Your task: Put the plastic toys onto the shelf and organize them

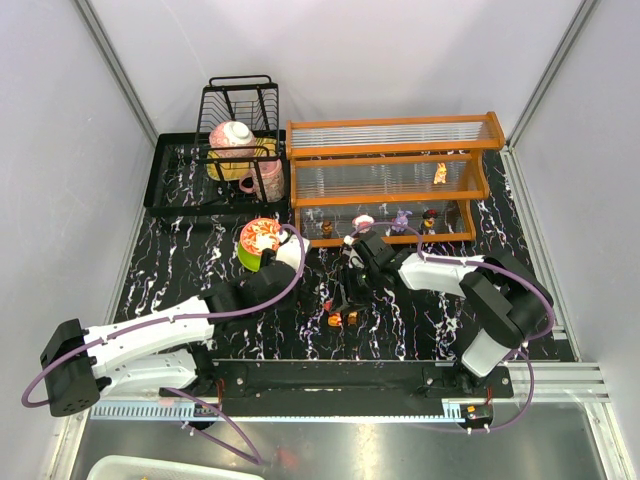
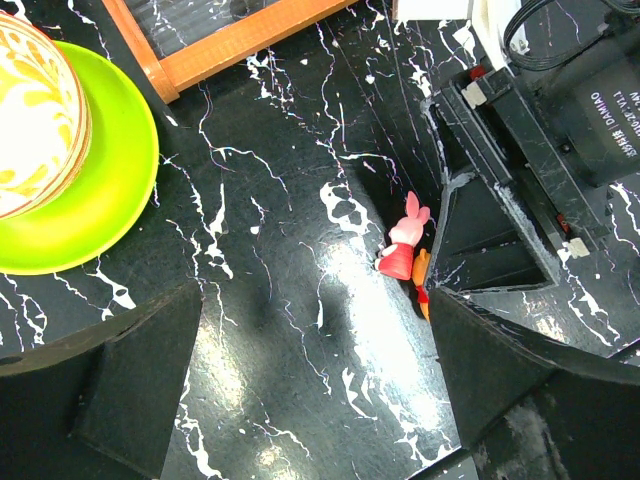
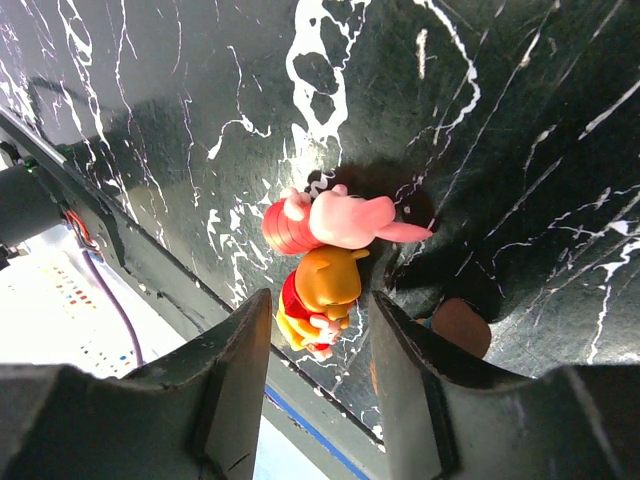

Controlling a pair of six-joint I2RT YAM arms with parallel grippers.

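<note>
Task partly done: five small plastic figurines [image 1: 401,218] stand on the orange-framed, clear-panelled shelf [image 1: 390,150], while a pink figurine [image 3: 345,218] and an orange figurine [image 3: 318,298] lie touching on the black marbled table [image 1: 180,270], the right gripper [image 3: 320,310] with half-spread jaws flanking the orange one without visibly pinching it, and the left gripper [image 2: 315,300] wide-spread and empty.

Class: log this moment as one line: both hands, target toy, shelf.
left hand: open, above table | right hand: open, straddling orange bear toy beside pink toy | shelf: several toys on it

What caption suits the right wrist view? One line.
Right gripper, jaws open, straddles an orange bear figurine beside a pink piglet on black marbled table.
</note>
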